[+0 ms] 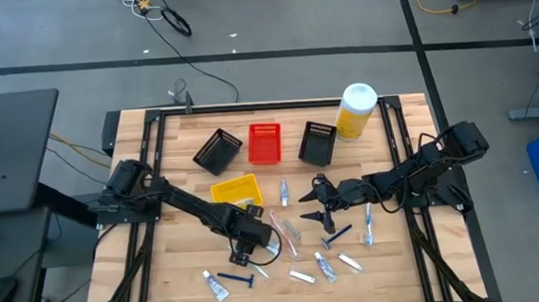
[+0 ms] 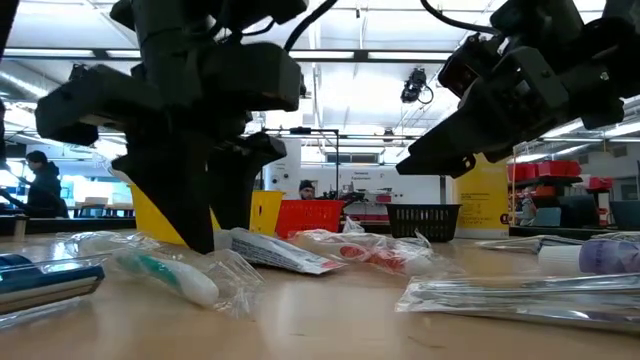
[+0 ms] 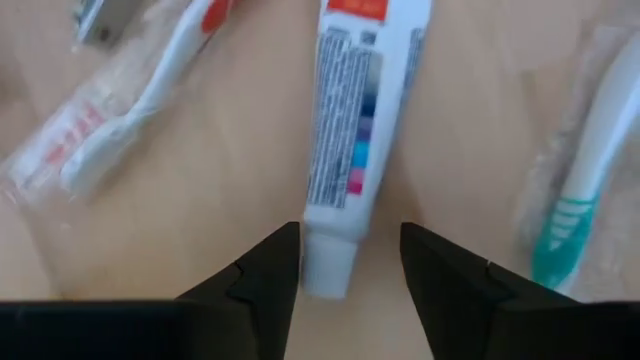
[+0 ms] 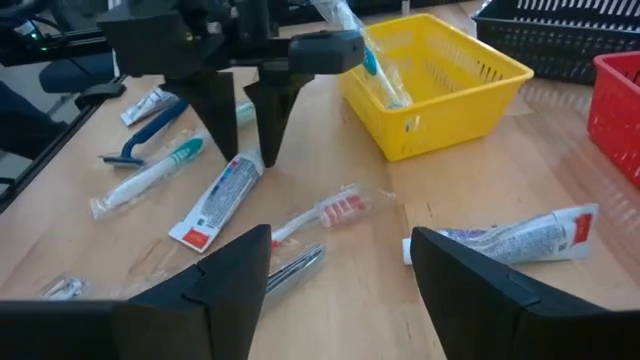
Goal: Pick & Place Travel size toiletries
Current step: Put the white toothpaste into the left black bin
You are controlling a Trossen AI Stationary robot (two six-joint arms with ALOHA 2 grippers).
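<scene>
My left gripper point(image 3: 350, 235) points down at the table and is open. Its fingers stand on either side of the cap end point(image 3: 328, 268) of a white toothpaste tube point(image 3: 360, 110) that lies flat on the wood; I see no touch. The right wrist view shows the same gripper point(image 4: 243, 160) over the tube point(image 4: 218, 198). A red-marked wrapped toothbrush point(image 3: 130, 110) and a green-marked one point(image 3: 580, 190) lie beside the tube. My right gripper point(image 4: 340, 240) is open and hovers above the table point(image 1: 316, 197), over nothing. More tubes, toothbrushes and a blue razor point(image 1: 236, 279) lie scattered.
A yellow basket point(image 1: 237, 189) holding a wrapped toothbrush point(image 4: 375, 65) sits just beyond the left gripper. Two black baskets point(image 1: 217, 150) point(image 1: 318, 143) and a red one point(image 1: 264, 142) stand along the far side, with the yellow white-capped bottle point(image 1: 355, 110). Another tube point(image 4: 510, 240) lies near my right gripper.
</scene>
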